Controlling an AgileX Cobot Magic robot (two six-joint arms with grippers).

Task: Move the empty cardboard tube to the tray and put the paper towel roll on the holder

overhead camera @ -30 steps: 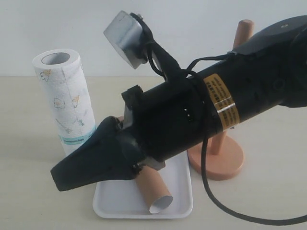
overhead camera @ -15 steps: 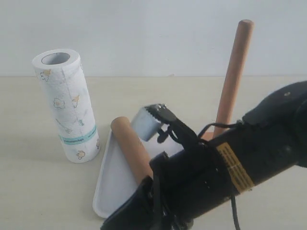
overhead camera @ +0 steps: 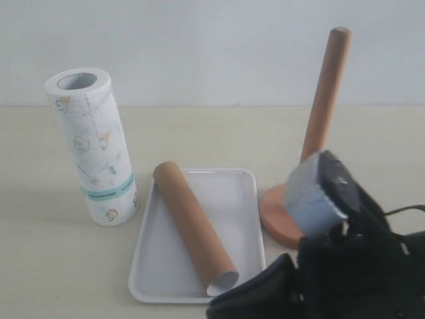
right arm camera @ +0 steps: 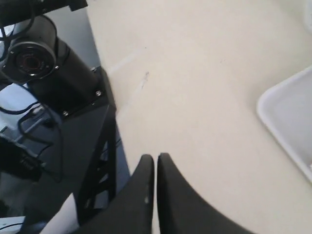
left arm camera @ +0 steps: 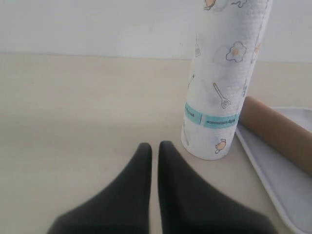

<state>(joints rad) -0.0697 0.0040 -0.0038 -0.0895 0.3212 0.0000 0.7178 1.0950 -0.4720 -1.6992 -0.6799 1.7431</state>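
I see a pale beige worktop [overhead camera: 53, 266] that meets a plain white wall [overhead camera: 199, 40]; the light is soft and even.

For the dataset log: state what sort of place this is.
Probably a robotics lab bench, not a kitchen: a bare beige tabletop, a plain white wall behind it, and a black camera rig beside the table.

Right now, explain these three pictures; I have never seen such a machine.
This is a two-armed robot; each arm ends in a black end effector. One picture views the beige table from outside; the other two come from wrist cameras. The left end effector and the right end effector are shut, holding nothing. A white printed paper towel roll stands upright beside a shallow white plastic tray; a long brown cardboard tube lies in the tray. The terracotta wooden pole holder stands bare.
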